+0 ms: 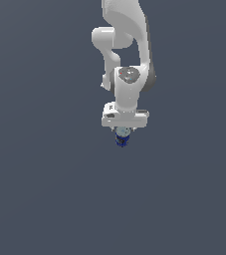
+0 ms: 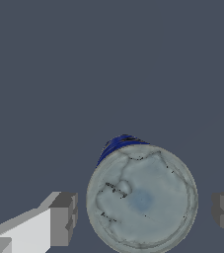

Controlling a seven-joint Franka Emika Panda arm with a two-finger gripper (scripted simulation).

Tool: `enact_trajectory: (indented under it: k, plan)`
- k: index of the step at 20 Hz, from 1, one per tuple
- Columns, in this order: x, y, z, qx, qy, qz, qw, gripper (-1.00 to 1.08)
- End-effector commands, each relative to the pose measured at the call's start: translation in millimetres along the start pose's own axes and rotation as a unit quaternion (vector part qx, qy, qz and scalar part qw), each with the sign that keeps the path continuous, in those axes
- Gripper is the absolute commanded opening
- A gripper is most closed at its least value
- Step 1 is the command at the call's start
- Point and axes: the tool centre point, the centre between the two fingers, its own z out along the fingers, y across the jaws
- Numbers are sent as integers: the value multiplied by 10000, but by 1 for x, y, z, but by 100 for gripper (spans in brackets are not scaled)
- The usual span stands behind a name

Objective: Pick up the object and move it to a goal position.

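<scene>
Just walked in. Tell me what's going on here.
A white Franka robot arm is positioned over a small dark blue cylindrical can with a pale whitish top. Its tool is open: in the wrist view the two grey fingertips stand on either side of the can with gaps, touching nothing. The can is not gripped yet. The plain grey surface shows no visible goal marker.

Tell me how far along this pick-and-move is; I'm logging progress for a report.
Done: the gripper is positioned directly over the blue can, which sits between its fingers. In hand: the grasp itself; the wrist view shows gaps on both sides of the can's pale top, so the jaws stand open. Left: closing, lifting and carrying it to the goal, which no marker in either view shows.
</scene>
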Motion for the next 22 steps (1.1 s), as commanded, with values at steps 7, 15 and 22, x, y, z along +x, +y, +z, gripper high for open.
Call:
enact_trajectory:
  k: [7,15,22]
  plan:
    - [-1,0,34,2,-2,0,10000,100]
    - [-1,-1,36,2,-2,0,10000,-100]
    - [-1,0,35,2,-2,0,10000,-100]
